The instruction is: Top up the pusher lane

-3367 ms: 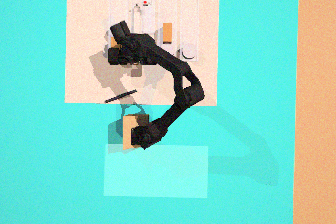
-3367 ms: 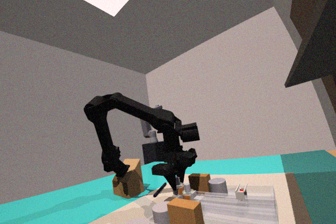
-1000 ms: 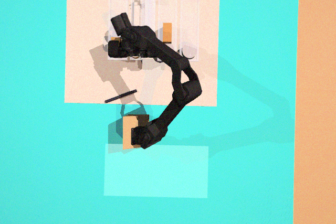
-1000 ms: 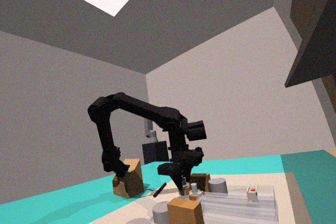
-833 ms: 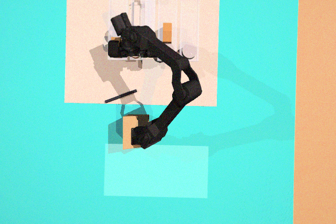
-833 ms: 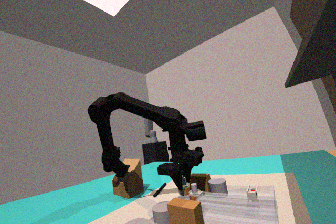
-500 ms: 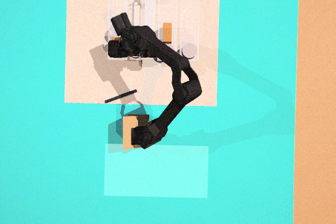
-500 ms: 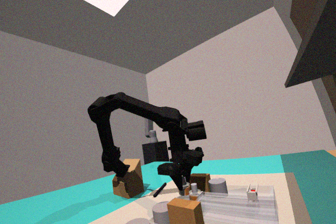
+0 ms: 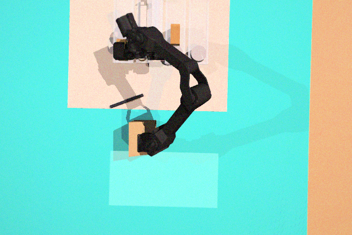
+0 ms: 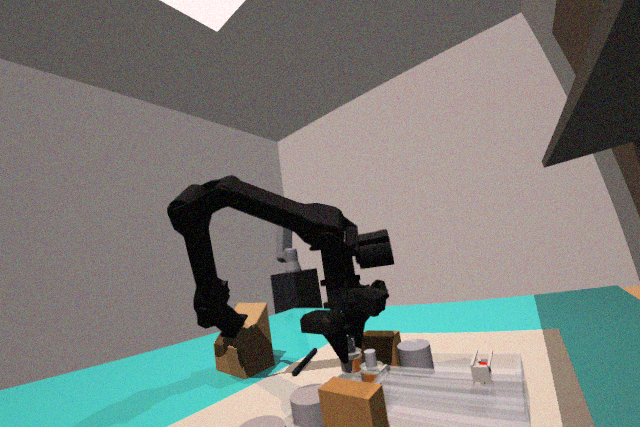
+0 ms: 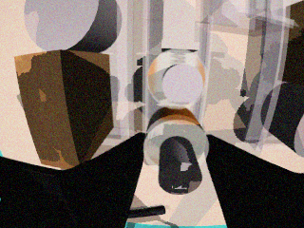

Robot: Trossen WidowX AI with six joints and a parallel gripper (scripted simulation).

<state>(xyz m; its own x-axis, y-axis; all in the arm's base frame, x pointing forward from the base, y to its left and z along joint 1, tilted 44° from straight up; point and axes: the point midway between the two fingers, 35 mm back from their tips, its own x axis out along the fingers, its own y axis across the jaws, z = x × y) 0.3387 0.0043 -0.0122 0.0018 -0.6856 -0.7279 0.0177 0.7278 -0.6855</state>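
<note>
My gripper is shut on a clear jar with orange contents and a dark-looking knob lid. It holds this jar at the front end of the sprung lane, its lid leaning toward the camera in the wrist view. The matching lane jar stands directly behind, between the lane's clear walls. The two jars are very close; whether they touch is unclear. The white pusher is behind the lane jar. The held jar's base and the front stop are hidden.
Brown boxes stand beside the lane, one to the left and one to the right. Grey cylinders stand nearby. A black rod and a larger box are in front.
</note>
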